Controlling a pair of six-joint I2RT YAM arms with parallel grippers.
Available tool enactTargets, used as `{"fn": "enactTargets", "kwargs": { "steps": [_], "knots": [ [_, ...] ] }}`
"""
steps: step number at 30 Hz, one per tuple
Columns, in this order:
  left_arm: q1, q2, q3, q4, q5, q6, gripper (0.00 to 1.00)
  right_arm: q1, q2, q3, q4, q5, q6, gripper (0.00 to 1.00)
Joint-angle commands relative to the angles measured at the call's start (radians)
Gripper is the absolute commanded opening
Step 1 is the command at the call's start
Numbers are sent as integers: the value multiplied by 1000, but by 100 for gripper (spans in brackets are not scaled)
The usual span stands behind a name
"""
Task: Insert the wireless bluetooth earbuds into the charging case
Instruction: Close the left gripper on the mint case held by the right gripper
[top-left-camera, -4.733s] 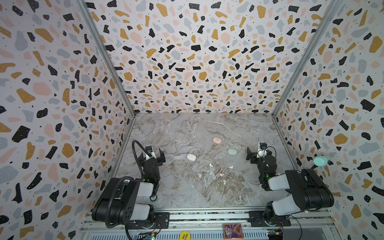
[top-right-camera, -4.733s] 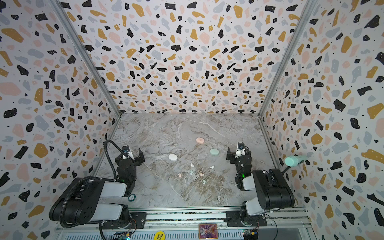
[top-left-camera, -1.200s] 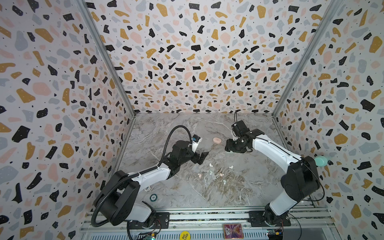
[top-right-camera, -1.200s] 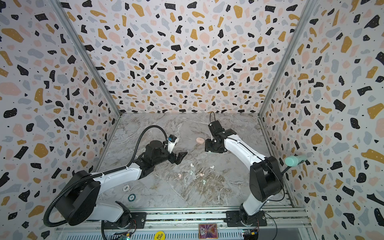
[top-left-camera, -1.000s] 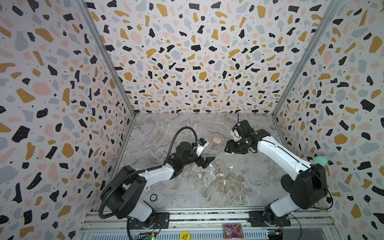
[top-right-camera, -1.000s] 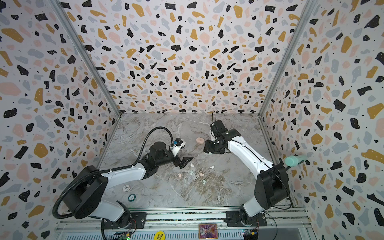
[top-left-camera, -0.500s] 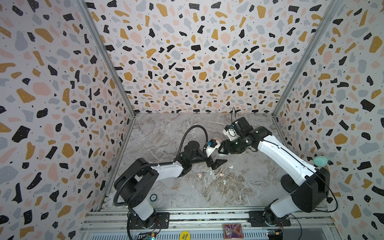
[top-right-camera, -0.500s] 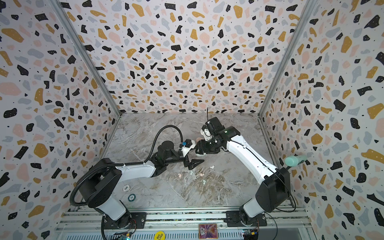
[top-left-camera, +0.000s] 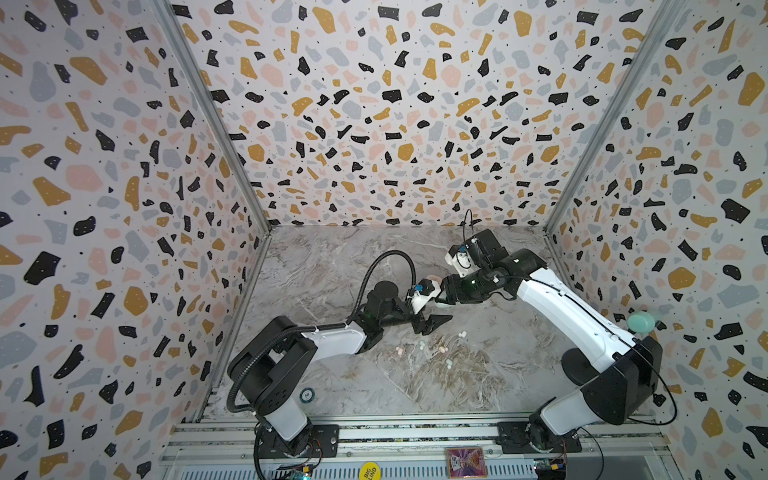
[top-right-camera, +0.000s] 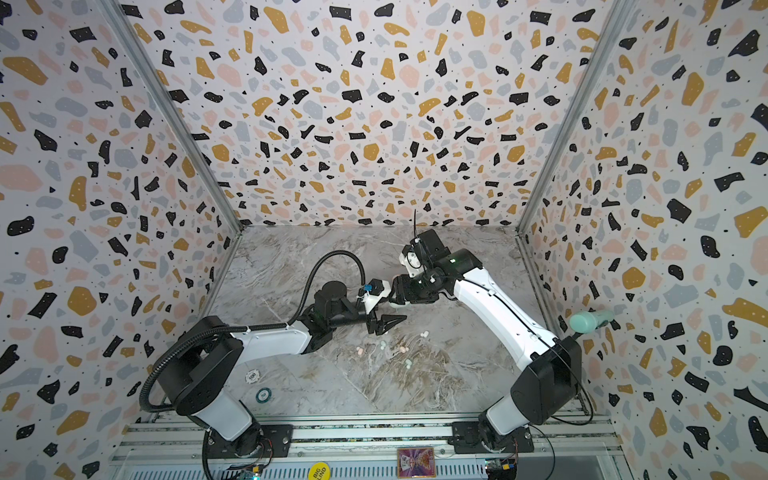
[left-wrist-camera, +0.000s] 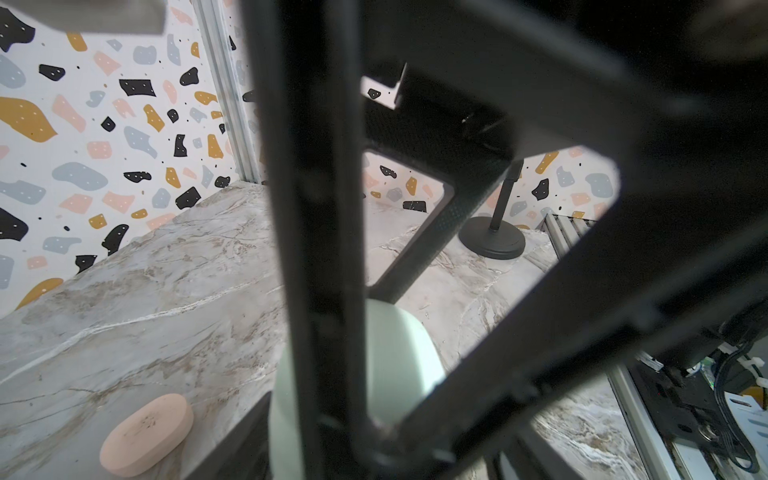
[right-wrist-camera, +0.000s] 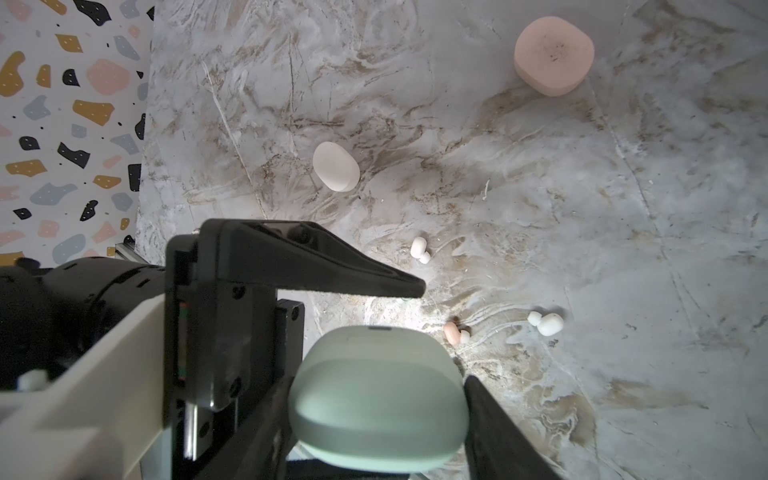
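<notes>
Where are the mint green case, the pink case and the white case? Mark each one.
mint green case (right-wrist-camera: 376, 399): right wrist view, middle of its shell.
pink case (right-wrist-camera: 552, 52): right wrist view, top face.
white case (right-wrist-camera: 336, 166): right wrist view, top face.

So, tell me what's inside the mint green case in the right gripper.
Its inside is hidden: the mint green case, clamped in the right gripper, has its lid shut. Earbuds lie outside it on the table.

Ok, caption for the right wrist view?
Right gripper holds mint green charging case near left gripper's finger; pink case, white case, earbuds on marble table.
</notes>
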Motion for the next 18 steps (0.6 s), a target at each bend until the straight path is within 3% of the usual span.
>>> {"fn": "enactTargets", "kwargs": {
  "steps": [1,18],
  "knots": [
    [-2,-38,-14,58,-14,17,74,4,-2,31,-27,-8,10,50],
    [-3,-51,-35,99,-32,9,61,12,-12,15,-7,-35,23,50]
  ]
}}
